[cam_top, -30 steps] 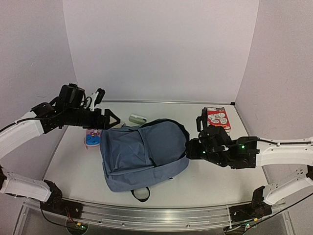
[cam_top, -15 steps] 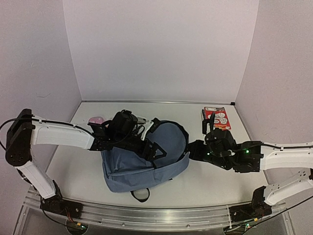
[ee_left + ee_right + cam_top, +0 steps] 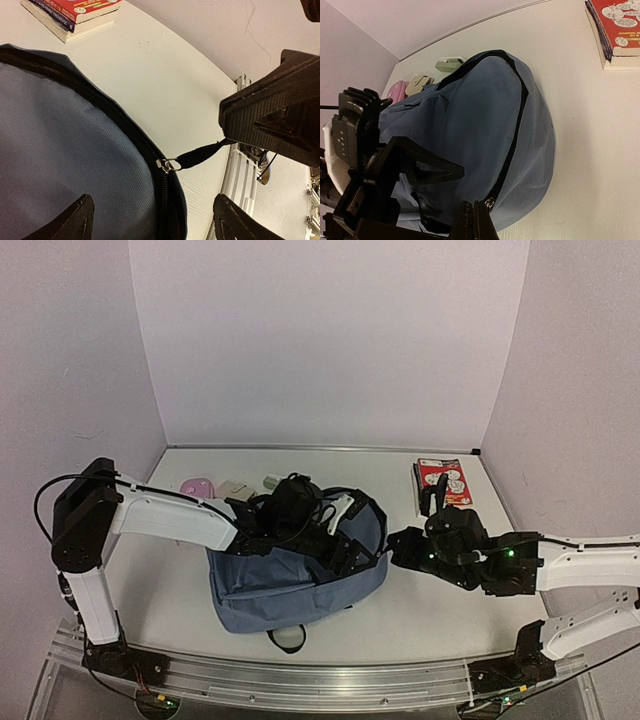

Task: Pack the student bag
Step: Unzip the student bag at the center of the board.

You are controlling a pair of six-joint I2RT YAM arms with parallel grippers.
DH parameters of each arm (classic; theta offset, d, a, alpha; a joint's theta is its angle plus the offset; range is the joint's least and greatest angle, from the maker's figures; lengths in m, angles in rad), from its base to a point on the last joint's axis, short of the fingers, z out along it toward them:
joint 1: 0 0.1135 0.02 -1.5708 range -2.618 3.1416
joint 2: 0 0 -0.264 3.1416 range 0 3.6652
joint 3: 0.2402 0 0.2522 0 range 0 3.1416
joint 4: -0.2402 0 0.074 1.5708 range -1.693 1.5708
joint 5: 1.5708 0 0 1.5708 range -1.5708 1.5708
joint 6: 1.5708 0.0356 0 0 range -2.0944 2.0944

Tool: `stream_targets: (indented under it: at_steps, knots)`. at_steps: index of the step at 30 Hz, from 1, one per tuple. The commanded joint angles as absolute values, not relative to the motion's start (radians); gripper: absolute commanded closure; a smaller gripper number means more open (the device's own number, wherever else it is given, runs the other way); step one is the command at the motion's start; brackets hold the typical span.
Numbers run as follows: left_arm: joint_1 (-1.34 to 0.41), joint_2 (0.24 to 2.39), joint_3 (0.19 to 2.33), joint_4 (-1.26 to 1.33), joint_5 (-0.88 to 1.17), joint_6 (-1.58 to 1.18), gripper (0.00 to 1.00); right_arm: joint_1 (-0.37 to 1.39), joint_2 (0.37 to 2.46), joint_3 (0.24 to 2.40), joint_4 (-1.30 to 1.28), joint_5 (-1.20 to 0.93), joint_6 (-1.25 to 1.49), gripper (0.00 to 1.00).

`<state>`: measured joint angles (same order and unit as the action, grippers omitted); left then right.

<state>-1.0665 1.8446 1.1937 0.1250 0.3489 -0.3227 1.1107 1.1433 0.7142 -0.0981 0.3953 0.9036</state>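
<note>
The backpack (image 3: 285, 580) is lying flat at the centre of the tabletop (image 3: 440, 605), with its black loop pointing toward the arm bases.

Left arm: the upper link is standing nearly upright above its base, the elbow is sitting high at the left, and the forearm is spanning rightward over the backpack. The left end effector (image 3: 350, 548) is hanging above the right-hand edge of the backpack. Its jaws are standing wide apart and are holding nothing; in the left wrist view the two fingertips (image 3: 82, 210) are framing the zip line.

Right arm: the forearm is running low over the tabletop from the right side. The right end effector (image 3: 393, 545) is sitting at the backpack's right edge. Its jaws are pressed together on the black zip pull (image 3: 197, 155), which is stretching taut from the slider.

A red-covered book (image 3: 445, 483) is lying at the far right. A pink case (image 3: 197, 485), a beige item (image 3: 236, 488) and a pale cylinder (image 3: 270, 480) are lying just behind the backpack.
</note>
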Motion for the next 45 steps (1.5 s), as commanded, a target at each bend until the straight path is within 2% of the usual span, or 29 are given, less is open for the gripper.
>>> stream_targets:
  at_steps: [1, 9, 18, 25, 45]
  knots:
    - [-1.08, 1.875, 1.245, 0.162, 0.328, -0.331, 0.22, 1.109, 1.114, 0.702, -0.067, 0.437, 0.918, 1.0]
    - [-1.094, 1.911, 1.269, 0.157, 0.316, -0.333, 0.39, 1.109, 1.134, 0.703, -0.067, 0.447, 0.92, 1.0]
    - [-1.099, 1.947, 1.307, 0.121, 0.333, -0.343, 0.75, 1.11, 1.137, 0.705, -0.067, 0.482, 0.924, 1.0]
    - [-1.108, 1.945, 1.288, 0.131, 0.346, -0.373, 0.98, 1.1, 1.147, 0.7, -0.066, 0.503, 0.934, 1.0]
    - [-1.154, 1.837, 1.099, 0.108, 0.367, -0.478, 1.0, 0.986, 1.242, 0.771, -0.067, 0.461, 0.858, 1.0]
